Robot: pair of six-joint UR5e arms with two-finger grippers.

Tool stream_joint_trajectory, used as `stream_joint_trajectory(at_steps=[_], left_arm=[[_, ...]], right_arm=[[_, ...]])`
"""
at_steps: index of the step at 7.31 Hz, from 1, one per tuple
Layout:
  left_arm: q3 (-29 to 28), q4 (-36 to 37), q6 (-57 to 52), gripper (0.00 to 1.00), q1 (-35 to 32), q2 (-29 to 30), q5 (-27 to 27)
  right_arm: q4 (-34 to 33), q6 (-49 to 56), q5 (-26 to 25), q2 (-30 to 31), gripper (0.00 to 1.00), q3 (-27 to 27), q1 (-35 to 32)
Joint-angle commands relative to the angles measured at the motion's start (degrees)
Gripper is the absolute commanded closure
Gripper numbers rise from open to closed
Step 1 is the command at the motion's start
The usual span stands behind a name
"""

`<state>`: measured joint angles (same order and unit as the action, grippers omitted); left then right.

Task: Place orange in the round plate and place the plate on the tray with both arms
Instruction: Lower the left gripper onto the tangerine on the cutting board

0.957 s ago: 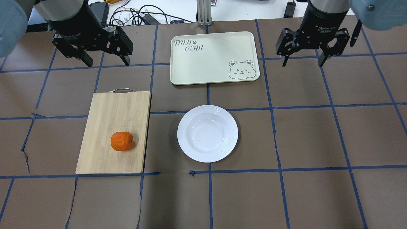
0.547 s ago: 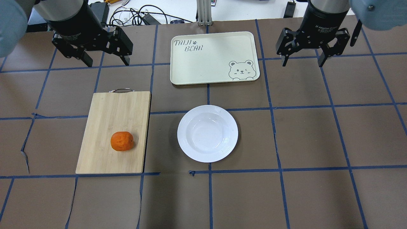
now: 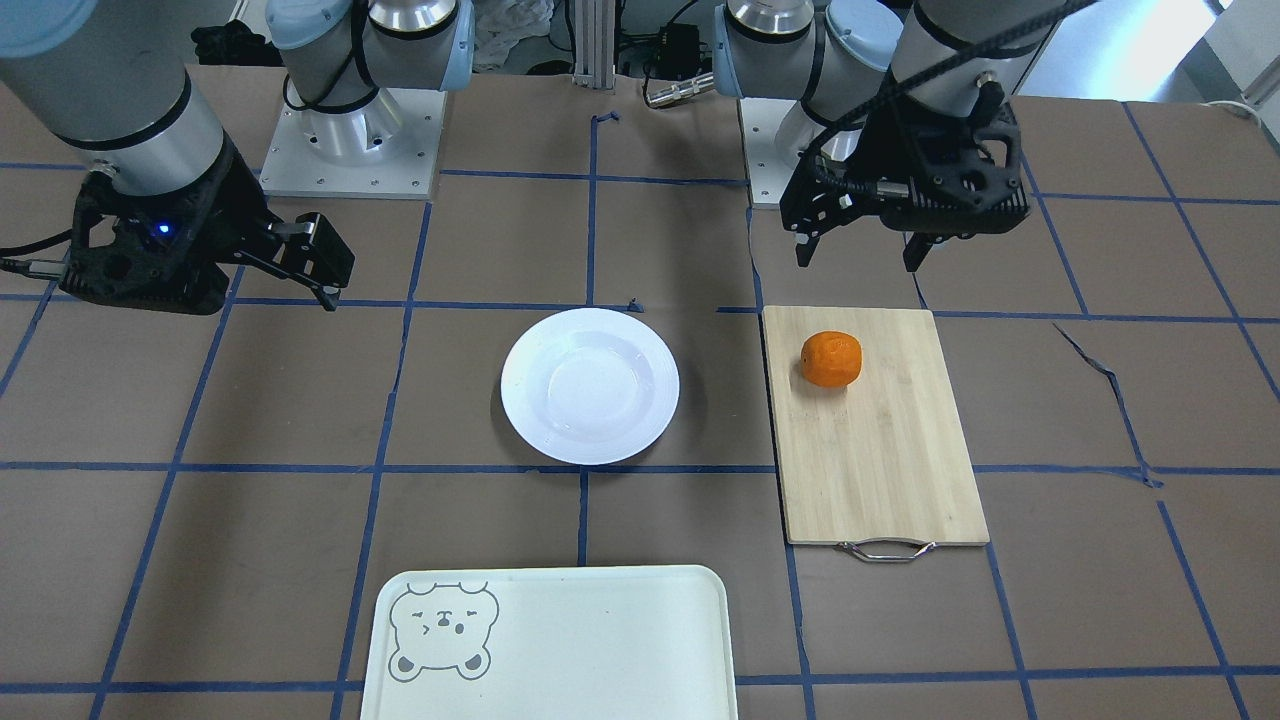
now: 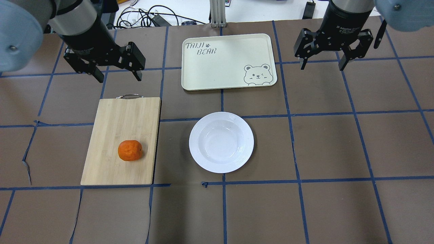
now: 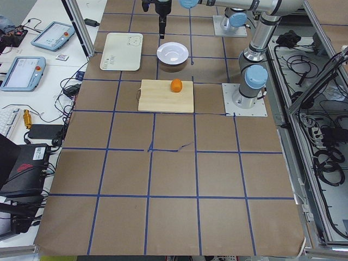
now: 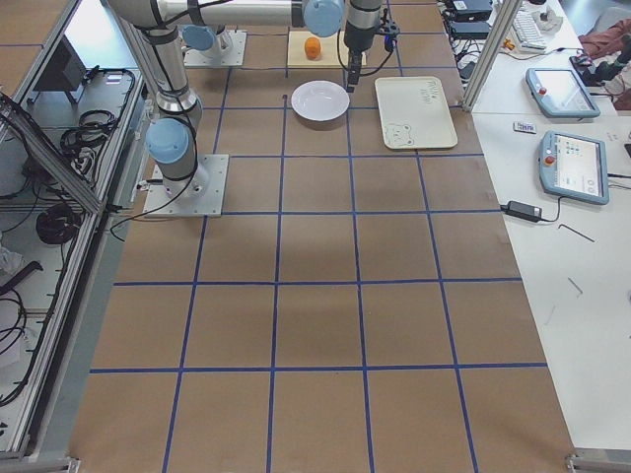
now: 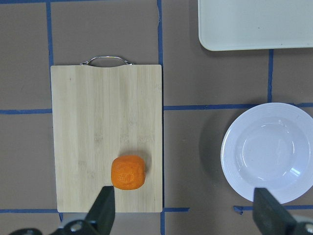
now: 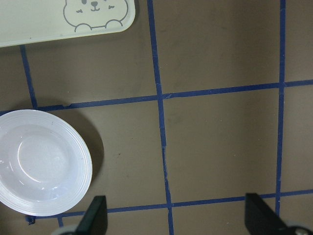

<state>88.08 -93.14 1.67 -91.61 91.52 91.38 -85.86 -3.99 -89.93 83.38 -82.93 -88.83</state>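
The orange [image 4: 130, 150] lies on a bamboo cutting board [image 4: 112, 162] at the left; it also shows as orange [image 3: 831, 359] and orange [image 7: 128, 172]. The empty white round plate [image 4: 221, 142] sits mid-table, seen too as plate [image 3: 589, 385] and plate [image 8: 41, 169]. Beyond it lies the cream bear tray [image 4: 227, 61]. My left gripper [image 4: 119, 76] hangs open high above the board's handle end. My right gripper [image 4: 320, 63] hangs open to the right of the tray. Both hold nothing.
The cutting board's metal handle [image 4: 129, 96] points toward the tray side. Blue tape lines grid the brown table. Cables [image 4: 145, 17] and a metal post [image 4: 217, 13] lie past the far edge. The arm bases [image 3: 350, 130] stand on the robot's side.
My left gripper has shifted slightly right and toward the cutting board. The right gripper, orange, plate and tray have not moved.
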Motion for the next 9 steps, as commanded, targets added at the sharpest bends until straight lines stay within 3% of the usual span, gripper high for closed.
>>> stream_joint_trajectory(at_steps=[1,3,4,5,9], left_arm=[[8.1,-0.5,-0.3,0.00,0.6,1.1,0.5],[18.8,3.9,-0.7,0.00,4.8,2.8,0.6],[23.5,7.2,-2.1,0.00,5.9,4.2,5.8],[26.9,12.1,-1.8,0.00,5.9,5.7,7.2],[27.1,24.1,-2.6,0.04,5.9,14.5,7.2]], right_arm=[[0.1,0.1,-0.5,0.2,0.00,0.2,0.0],[0.1,0.1,0.1,0.5,0.00,0.3,-0.1],[0.1,0.1,0.2,0.5,0.00,0.3,0.0],[0.1,0.1,0.2,0.5,0.00,0.0,0.0],[0.1,0.4,-0.2,0.4,0.00,-0.2,0.0]])
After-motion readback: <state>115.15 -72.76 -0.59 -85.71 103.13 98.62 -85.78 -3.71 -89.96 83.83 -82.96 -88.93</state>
